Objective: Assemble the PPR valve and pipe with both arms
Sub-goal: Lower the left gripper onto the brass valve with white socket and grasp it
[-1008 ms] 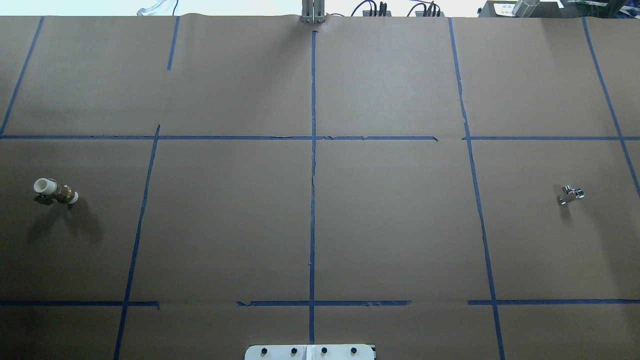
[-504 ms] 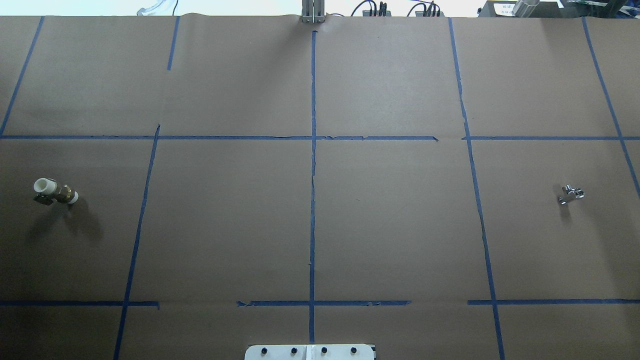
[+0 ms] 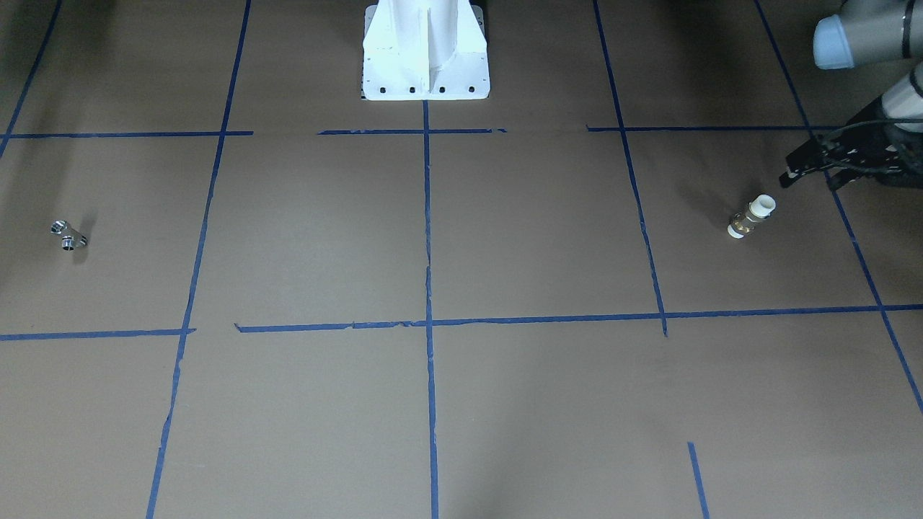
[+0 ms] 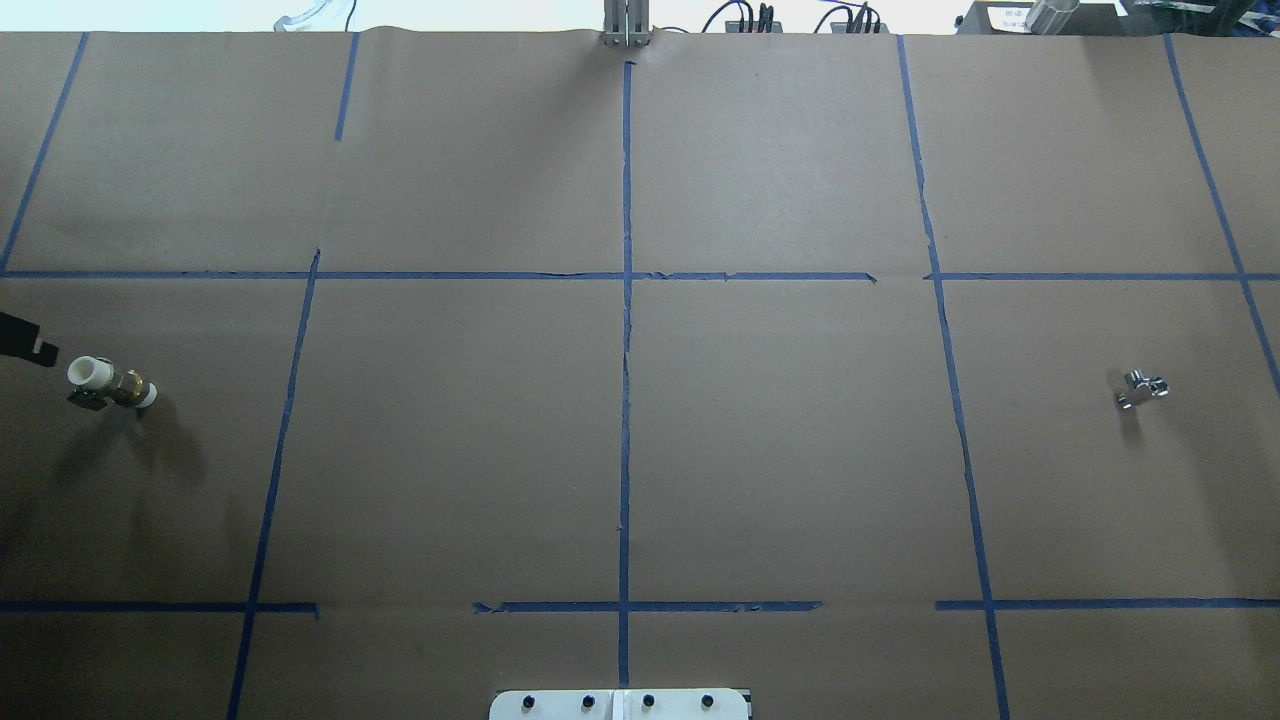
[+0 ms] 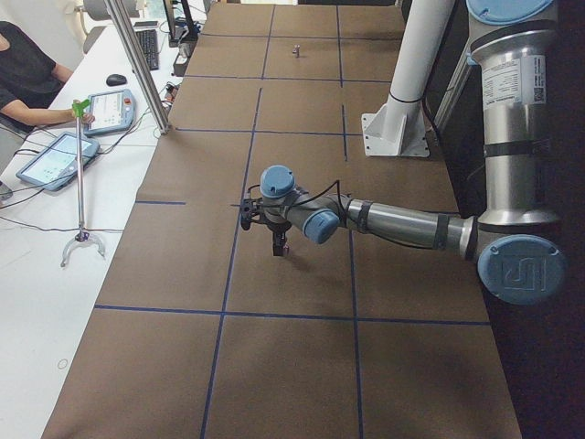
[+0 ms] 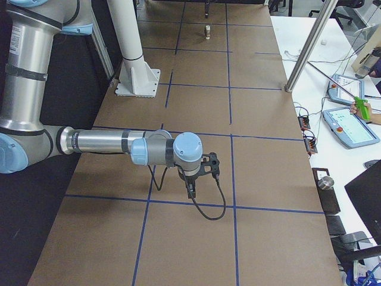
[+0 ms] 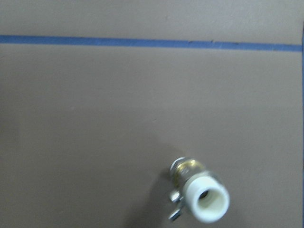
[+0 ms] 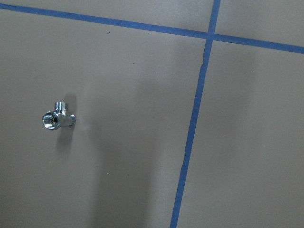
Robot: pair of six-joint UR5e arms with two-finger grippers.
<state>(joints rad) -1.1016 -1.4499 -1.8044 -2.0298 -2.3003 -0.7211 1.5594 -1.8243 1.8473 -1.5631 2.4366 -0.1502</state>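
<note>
The PPR valve, white ends with a brass middle, stands tilted on the brown paper at the far left; it also shows in the front view [image 3: 751,216] and the left wrist view [image 7: 199,194]. My left gripper [image 3: 804,179] hovers just beside and above it, apart from it, and looks open and empty; one finger [image 4: 25,343] shows at the overhead view's left edge. The chrome pipe fitting [image 4: 1142,389] lies alone at the far right, also in the front view [image 3: 68,236] and the right wrist view [image 8: 57,119]. My right gripper [image 6: 190,189] points down above the paper; it is empty, but I cannot tell whether it is open or closed.
Blue tape lines [image 4: 626,300] split the paper into squares. The white robot base [image 3: 425,50] stands at the near middle edge. An operators' table with tablets [image 5: 55,155] and aluminium posts [image 6: 309,47] runs along the far side.
A finger of my left gripper has come into the overhead view at the left edge, close to the valve. The pipe and the valve have not moved.
</note>
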